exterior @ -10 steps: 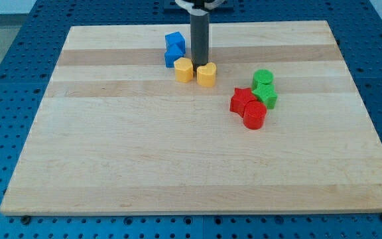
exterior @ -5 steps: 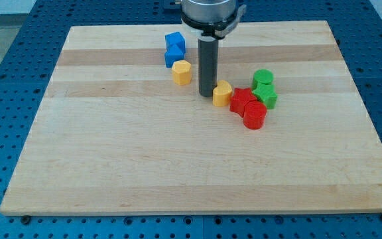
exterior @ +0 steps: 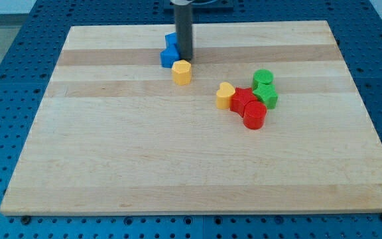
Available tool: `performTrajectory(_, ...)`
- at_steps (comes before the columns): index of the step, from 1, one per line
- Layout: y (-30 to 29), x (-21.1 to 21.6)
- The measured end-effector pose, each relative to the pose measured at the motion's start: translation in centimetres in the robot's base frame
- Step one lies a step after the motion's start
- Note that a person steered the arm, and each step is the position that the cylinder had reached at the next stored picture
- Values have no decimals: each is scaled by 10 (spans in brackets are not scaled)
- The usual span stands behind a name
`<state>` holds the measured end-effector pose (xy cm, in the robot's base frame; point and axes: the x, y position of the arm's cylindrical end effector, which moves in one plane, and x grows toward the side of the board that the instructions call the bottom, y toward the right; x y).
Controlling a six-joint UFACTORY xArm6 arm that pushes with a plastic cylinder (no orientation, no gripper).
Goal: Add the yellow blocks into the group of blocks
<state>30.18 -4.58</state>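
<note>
A yellow heart-shaped block (exterior: 225, 95) lies touching the left side of the red star block (exterior: 242, 100). A red cylinder (exterior: 254, 115), a green star block (exterior: 266, 95) and a green cylinder (exterior: 262, 78) make up the rest of that group. A yellow hexagonal block (exterior: 182, 71) lies apart at the upper middle. My tip (exterior: 185, 59) stands just above this yellow hexagon, against the two blue blocks (exterior: 170, 52).
The wooden board (exterior: 111, 146) lies on a blue perforated table. The two blue blocks sit close together near the board's top edge, partly hidden by the rod.
My tip pushed the yellow heart block right and down against the red star, then moved back up-left to the blue blocks. The blue triangle shifted slightly left.
</note>
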Motion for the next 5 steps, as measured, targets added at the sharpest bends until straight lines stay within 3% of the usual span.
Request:
performTrajectory(1,-30,0)
performTrajectory(3,-32,20)
performTrajectory(5,33,27)
